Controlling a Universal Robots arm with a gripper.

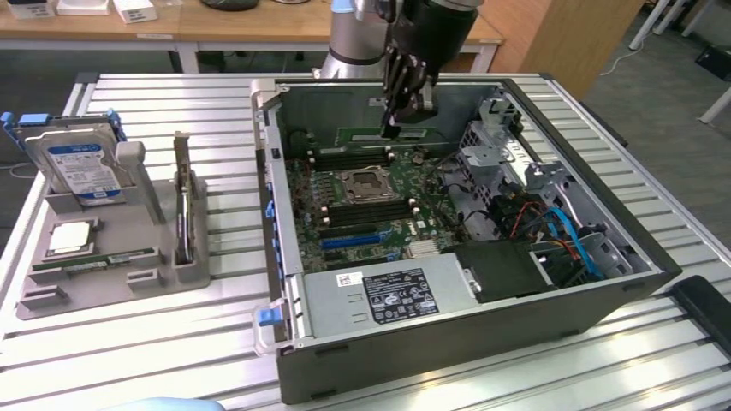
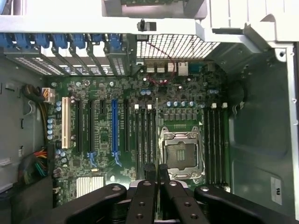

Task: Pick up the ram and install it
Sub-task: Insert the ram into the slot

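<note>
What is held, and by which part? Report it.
Apparently the ram, pinched by the fingers near the middle of its top edge, over the motherboard.

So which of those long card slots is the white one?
The end slot nearest the coloured cables; its neighbours are black, one blue.

Cannot see the upper arm [image 1: 346, 43], cut by the exterior view's top edge. Cannot tell how deep the ram [image 1: 408, 133] sits in the clamped tool [image 1: 402, 126]; edge-on and lost between the fingers [image 2: 148, 186] in the wrist view. Cannot read the power supply label [image 1: 398, 295]: too small. Cannot name the pale blue shape [image 1: 160, 404], cut by the lower edge.
</note>
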